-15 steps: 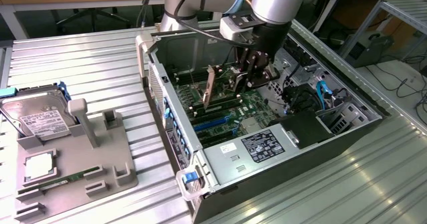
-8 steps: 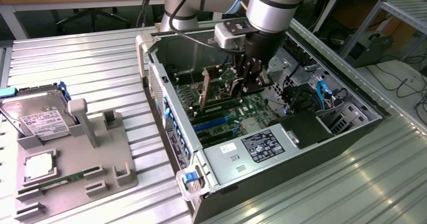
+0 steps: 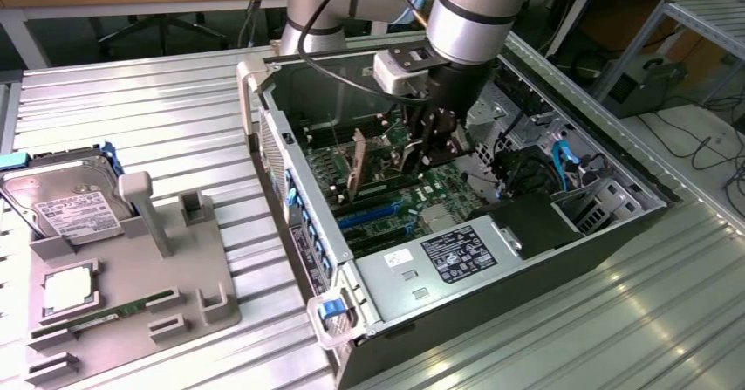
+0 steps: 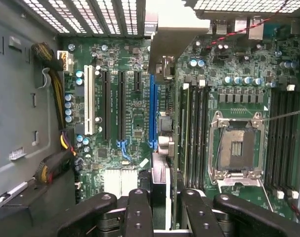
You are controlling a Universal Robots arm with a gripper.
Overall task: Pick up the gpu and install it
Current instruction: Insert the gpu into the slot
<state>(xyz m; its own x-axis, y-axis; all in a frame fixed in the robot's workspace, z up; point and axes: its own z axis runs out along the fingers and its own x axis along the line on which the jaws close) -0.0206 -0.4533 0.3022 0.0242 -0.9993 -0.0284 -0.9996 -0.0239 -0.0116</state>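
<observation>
The gpu (image 4: 159, 163) — a thin card seen edge-on, its silver bracket toward the perforated rear wall — stands upright over the long blue slot (image 4: 152, 111) of the green motherboard (image 4: 132, 123). The tool (image 4: 158, 207) pinches the card's near edge between two black fingers (image 4: 139, 212). In the exterior view the tool (image 3: 434, 146) reaches down into the open computer case (image 3: 466, 259), which lies on the ribbed metal worktop (image 3: 163, 102) — a grey parts tray (image 3: 140, 294) and a boxy hard drive (image 3: 64, 207) rest at the exterior view's left.

GPU (image 4: 162, 59): thin dark card, held edge-on and upright above the motherboard's blue slot inside the open case.
</observation>
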